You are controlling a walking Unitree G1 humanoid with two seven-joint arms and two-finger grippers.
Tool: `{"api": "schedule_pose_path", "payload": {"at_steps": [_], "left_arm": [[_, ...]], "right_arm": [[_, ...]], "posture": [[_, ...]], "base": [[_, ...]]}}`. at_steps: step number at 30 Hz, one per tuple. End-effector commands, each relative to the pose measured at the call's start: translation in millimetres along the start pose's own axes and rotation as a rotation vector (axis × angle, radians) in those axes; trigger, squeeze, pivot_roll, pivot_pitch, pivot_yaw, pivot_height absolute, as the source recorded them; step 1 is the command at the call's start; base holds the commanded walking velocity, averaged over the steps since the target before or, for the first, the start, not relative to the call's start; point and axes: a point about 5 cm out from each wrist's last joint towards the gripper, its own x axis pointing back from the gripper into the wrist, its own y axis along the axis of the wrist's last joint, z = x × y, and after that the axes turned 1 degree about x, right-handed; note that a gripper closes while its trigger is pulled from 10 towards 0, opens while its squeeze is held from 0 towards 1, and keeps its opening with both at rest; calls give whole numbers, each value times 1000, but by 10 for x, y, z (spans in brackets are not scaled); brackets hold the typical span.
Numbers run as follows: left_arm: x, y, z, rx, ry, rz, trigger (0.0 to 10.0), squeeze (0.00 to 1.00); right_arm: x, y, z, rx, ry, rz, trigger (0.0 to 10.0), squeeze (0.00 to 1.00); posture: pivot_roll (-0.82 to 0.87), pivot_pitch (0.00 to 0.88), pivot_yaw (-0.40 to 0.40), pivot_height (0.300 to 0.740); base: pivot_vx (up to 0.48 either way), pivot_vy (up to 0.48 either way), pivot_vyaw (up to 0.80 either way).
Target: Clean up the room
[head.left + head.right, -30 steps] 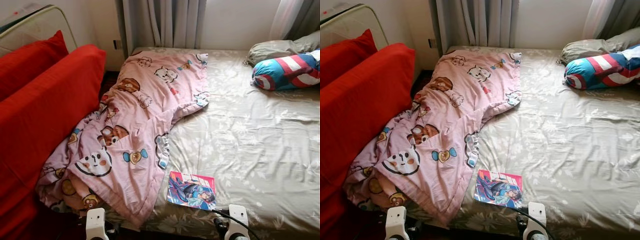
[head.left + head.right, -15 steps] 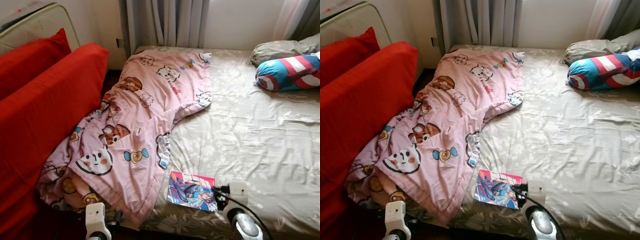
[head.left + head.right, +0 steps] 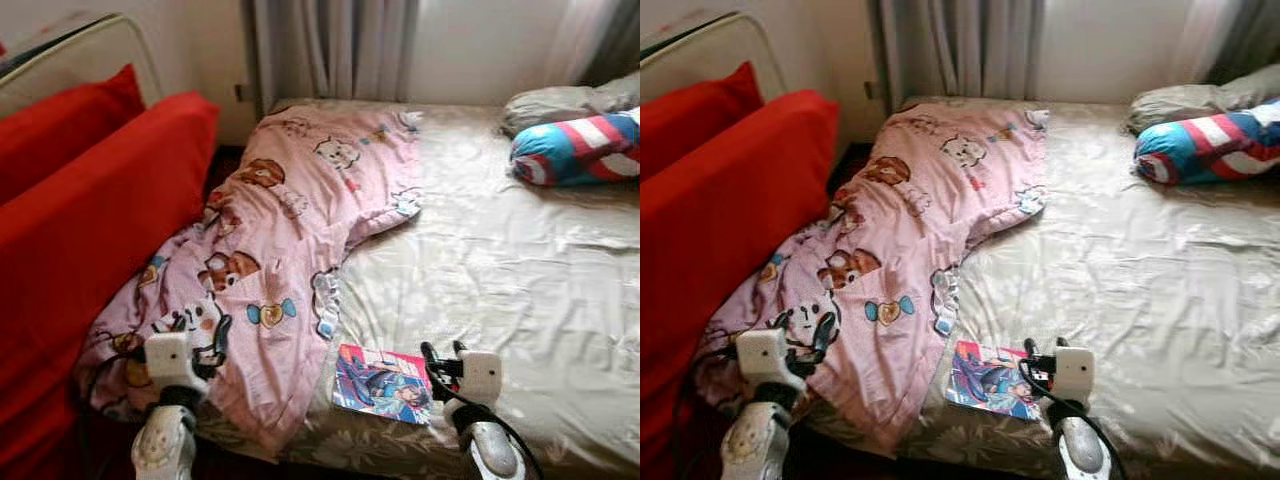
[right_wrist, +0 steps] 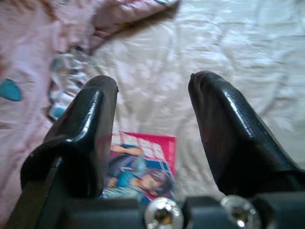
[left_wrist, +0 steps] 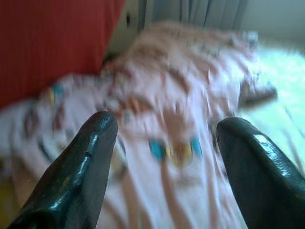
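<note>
The comic book [image 3: 383, 383] is lying on the bed [image 3: 520, 290] beside the pink blanket [image 3: 290, 230]. The right end effector [image 4: 152, 129] is hanging released over it; the left end effector [image 5: 164, 143] is hanging released over the blanket.

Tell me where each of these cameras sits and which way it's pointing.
Left eye and right eye views: on the head, looking forward and down at the bed; both arms show, left claw over the pink blanket, right claw beside the magazine.
Left wrist view: along its open fingers at the blanket.
Right wrist view: along its open fingers at the magazine.
Shared: the eye views and right wrist view all show blanket, magazine and sheet.
</note>
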Motion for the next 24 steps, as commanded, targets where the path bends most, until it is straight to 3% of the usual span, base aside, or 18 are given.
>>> {"api": "schedule_pose_path", "payload": {"at_steps": [1,7,13,20,24], "left_arm": [[14,52,-9,5,-3,8,10000,0],[117,70,21,8,4,18,10000,0],[71,65,24,10,-9,12,10000,0],[6,147,-3,17,-9,15,10000,0],[11,169,-35,18,-18,18,10000,0]], "right_arm": [[-4,13,31,-11,2,-4,10000,0],[-6,67,18,-10,-2,-28,10000,0],[-28,20,-27,27,-38,38,10000,0],[-46,43,22,24,-19,31,10000,0],[-46,54,28,14,-22,19,10000,0]], "posture": [[-69,66,-13,740],[-74,82,-17,740],[-73,89,-19,740],[-74,97,-18,690],[-72,99,-16,690]], "base": [[0,0,0],[0,0,0],[0,0,0],[0,0,0],[0,0,0]]}}
